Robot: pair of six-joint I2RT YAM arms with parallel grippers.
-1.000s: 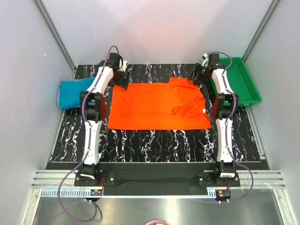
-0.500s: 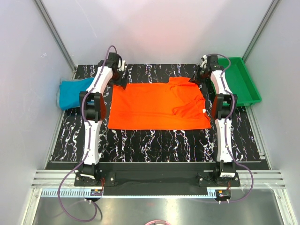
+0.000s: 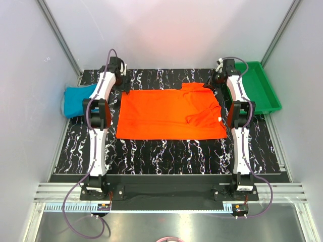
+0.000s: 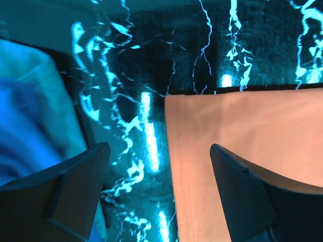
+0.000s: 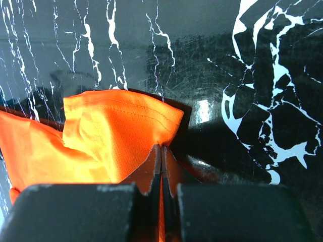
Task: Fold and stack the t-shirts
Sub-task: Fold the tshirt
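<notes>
**Right fingers clamping a far corner; left side backing off**

The right fingers (image 5: pixel 156 169) are now pressing together on a fold of the orange-red t-shirt (image 3: pixel 171 113), at its far right sleeve corner. A second ago they were standing apart above that spot. The left fingers (image 4: pixel 75 186) are standing wide apart with nothing between them. They are drifting left off the shirt's far left corner and are now hanging on either side of the cloth's edge.

The shirt itself is lying spread flat in the middle of the tabletop, with its right sleeve rumpled. The teal-blue t-shirt (image 3: pixel 79 100) is sitting bunched at the left edge, untouched, well apart from the green tray (image 3: pixel 275 103) on the far right.

With only one corner gripped, the first fold is probably not starting yet; the left side is likely needing its own hold first.

No brand, label or writing is showing legibly anywhere.
</notes>
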